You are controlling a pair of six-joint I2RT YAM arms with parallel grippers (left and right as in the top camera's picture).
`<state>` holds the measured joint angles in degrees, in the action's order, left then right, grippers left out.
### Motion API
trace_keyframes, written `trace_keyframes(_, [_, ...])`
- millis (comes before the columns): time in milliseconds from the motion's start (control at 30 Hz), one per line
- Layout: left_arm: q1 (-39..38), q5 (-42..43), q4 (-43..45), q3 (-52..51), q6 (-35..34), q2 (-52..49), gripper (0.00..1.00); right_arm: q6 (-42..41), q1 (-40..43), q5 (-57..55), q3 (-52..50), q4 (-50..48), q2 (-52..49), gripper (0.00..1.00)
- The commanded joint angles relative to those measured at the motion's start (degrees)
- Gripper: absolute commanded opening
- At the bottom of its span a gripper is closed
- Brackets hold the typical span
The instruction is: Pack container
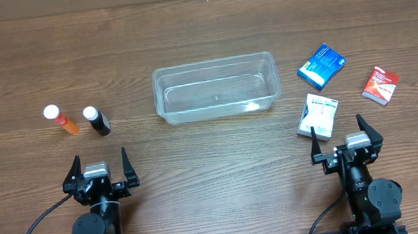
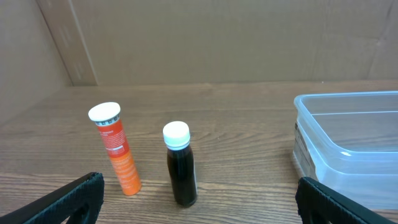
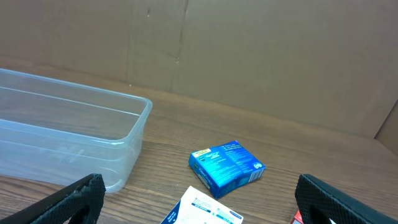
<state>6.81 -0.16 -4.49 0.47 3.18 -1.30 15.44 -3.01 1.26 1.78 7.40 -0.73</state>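
The clear plastic container (image 1: 215, 89) stands empty at the table's middle; it also shows in the left wrist view (image 2: 348, 143) and the right wrist view (image 3: 68, 137). An orange tube (image 1: 62, 119) (image 2: 115, 148) and a dark bottle (image 1: 96, 121) (image 2: 180, 163), both white-capped, stand upright to its left. A blue box (image 1: 322, 65) (image 3: 226, 167), a white box (image 1: 317, 116) (image 3: 202, 211) and a red packet (image 1: 380, 85) lie to its right. My left gripper (image 1: 99, 167) (image 2: 199, 214) is open and empty, just in front of the bottles. My right gripper (image 1: 343, 138) (image 3: 199, 214) is open and empty, just in front of the white box.
Brown cardboard walls (image 2: 217, 37) stand behind the wooden table (image 1: 217, 201). Black cables run from both arm bases at the front edge.
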Motion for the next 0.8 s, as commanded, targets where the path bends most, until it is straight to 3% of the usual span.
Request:
trace_keyframes(0, [0.31,0.61,0.04,-0.20,0.72,-0.15,1.00,-0.26,-0.15,0.11,-0.22,-0.33,0.57,1.00])
trace_keyframes(767, [0.31,0.66,0.04,-0.20,0.68,-0.15,1.00,-0.46,-0.15,0.57,-0.22,-0.44,0.57,1.00])
